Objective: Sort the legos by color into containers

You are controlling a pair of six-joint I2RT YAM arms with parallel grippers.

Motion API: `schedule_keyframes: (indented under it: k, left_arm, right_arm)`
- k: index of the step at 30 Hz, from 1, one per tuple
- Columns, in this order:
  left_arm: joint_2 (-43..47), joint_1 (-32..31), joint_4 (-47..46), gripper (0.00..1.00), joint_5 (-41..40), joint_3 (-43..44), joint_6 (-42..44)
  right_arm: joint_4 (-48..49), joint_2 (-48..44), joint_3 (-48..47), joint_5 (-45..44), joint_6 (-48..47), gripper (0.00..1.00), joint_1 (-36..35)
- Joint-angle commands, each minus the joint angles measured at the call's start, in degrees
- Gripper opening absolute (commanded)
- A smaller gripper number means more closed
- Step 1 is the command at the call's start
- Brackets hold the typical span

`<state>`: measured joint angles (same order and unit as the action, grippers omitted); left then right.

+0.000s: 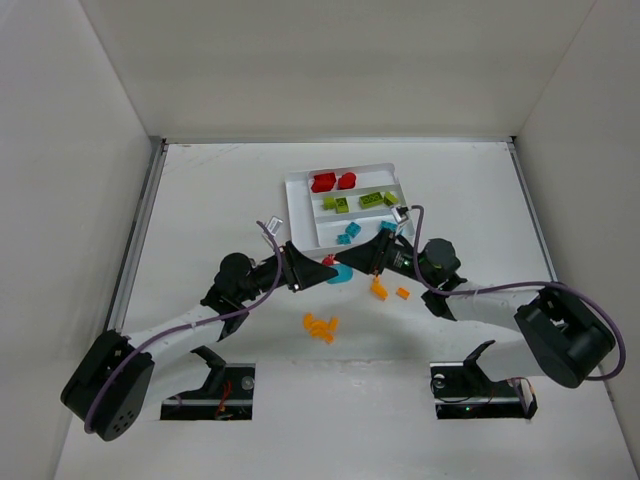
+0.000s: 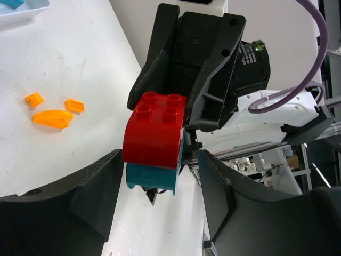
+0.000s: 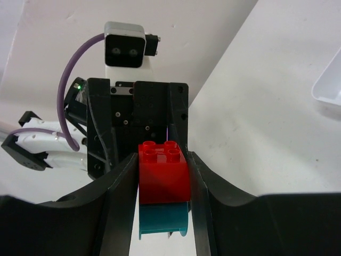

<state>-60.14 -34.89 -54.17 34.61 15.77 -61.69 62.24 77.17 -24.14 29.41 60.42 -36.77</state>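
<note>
A red lego [image 3: 164,176] stacked on a teal lego [image 3: 162,220] hangs above the table between both arms. My right gripper [image 3: 164,157] is shut on the red lego, with both fingers flat against its sides. My left gripper [image 2: 160,160] faces it and stands open, its fingers [image 2: 90,192] a little off the stack. In the top view the red lego [image 1: 327,260] and teal lego [image 1: 341,273] sit just below the white tray [image 1: 296,200]. The tray's slots hold red legos [image 1: 323,182], green legos [image 1: 340,204] and teal legos [image 1: 350,230].
Orange legos lie loose on the table: a cluster [image 1: 320,325] in front of the arms and three pieces [image 1: 379,289] by the right arm. The left wrist view shows them as orange pieces [image 2: 52,118] to the left. White walls enclose the table.
</note>
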Motion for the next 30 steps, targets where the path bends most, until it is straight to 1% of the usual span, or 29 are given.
schedule_keyframes:
  k: [1, 5, 8, 11, 12, 16, 19, 22, 26, 30]
  left_arm:
    - [1.2, -0.3, -1.6, 0.55, -0.1, 0.2, 1.6]
    - [-0.1, -1.2, -2.2, 0.52, -0.9, 0.3, 1.7]
    - [-0.3, -1.4, -2.3, 0.47, -1.6, 0.8, 2.0]
    - [-0.9, -2.1, -2.9, 0.4, -2.0, 1.3, 2.1]
    - [-1.2, -2.7, -3.2, 0.36, -2.0, 1.4, 2.3]
    - [-2.0, -3.5, -4.5, 0.25, -2.6, 1.0, 2.5]
    - [-2.7, -3.6, -5.1, 0.19, -3.0, 0.0, 2.6]
    - [-3.5, -3.6, -5.4, 0.17, -3.0, -1.0, 2.8]
    - [-4.2, -4.0, -5.6, 0.17, -3.0, -1.6, 3.5]
    - [-4.7, -3.1, -5.5, 0.17, -3.0, -1.7, 4.0]
  right_arm:
    - [3.2, -1.7, 0.1, -2.4, -1.3, 0.36, 0.3]
    - [3.1, -1.4, -0.2, -3.1, -1.4, 0.36, 0.1]
    - [3.1, -1.1, -0.2, -3.2, -1.5, 0.36, 0.0]
    - [3.1, -1.2, 0.1, -3.7, -1.5, 0.36, 0.1]
    - [3.1, -1.3, 0.1, -3.7, -1.5, 0.36, 0.2]
    - [3.1, -1.6, 0.1, -3.8, -1.4, 0.36, 0.3]
    - [2.8, -2.0, 0.0, -4.0, -1.3, 0.36, 1.1]
    - [1.5, -2.7, -0.6, -4.0, -1.3, 0.36, 2.5]
    - [-1.6, -3.2, -2.3, -5.0, -2.8, 0.36, 5.1]
    - [-10.6, -2.0, -6.6, -10.1, -7.1, 0.36, 9.8]
